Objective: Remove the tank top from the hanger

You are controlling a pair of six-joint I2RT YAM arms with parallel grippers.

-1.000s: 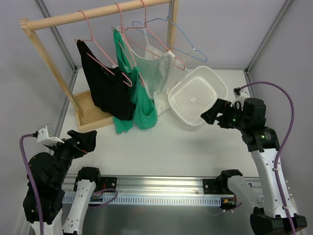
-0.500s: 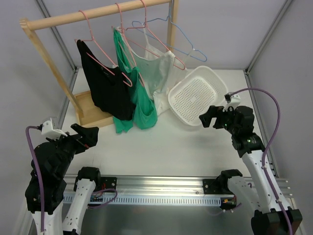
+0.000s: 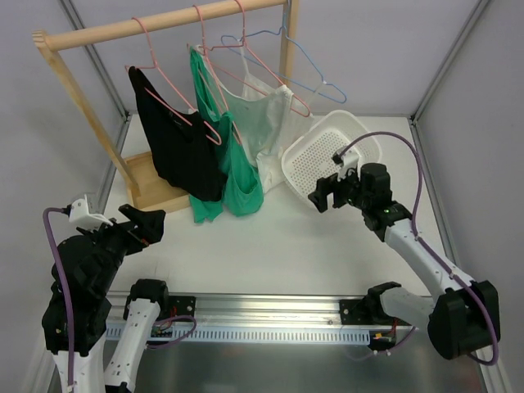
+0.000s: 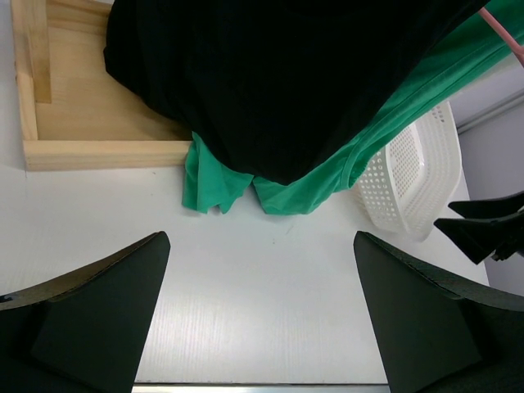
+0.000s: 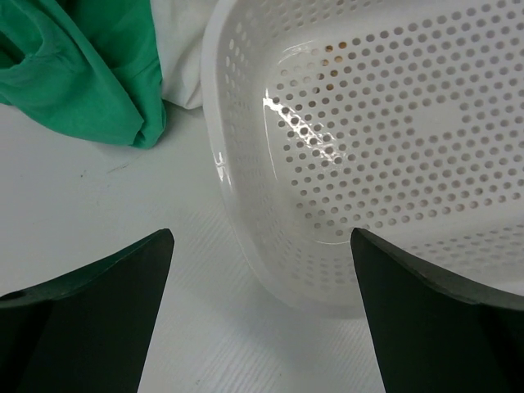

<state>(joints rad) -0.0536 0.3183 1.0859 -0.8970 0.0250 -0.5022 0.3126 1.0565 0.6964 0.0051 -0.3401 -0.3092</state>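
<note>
Three tops hang on pink hangers (image 3: pixel 214 137), side by side. The black tank top (image 3: pixel 182 151) is at 11 o'clock, hanging straight. The green tank top (image 3: pixel 237 176) sits at its 3 o'clock, touching it, hem crumpled (hangs lowest). The white tank top (image 3: pixel 266 123) is near 12 o'clock, partly behind the green.

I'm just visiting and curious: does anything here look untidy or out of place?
The green tank top hangs so low that its hem lies bunched on the table; the white basket sits flat.
</note>
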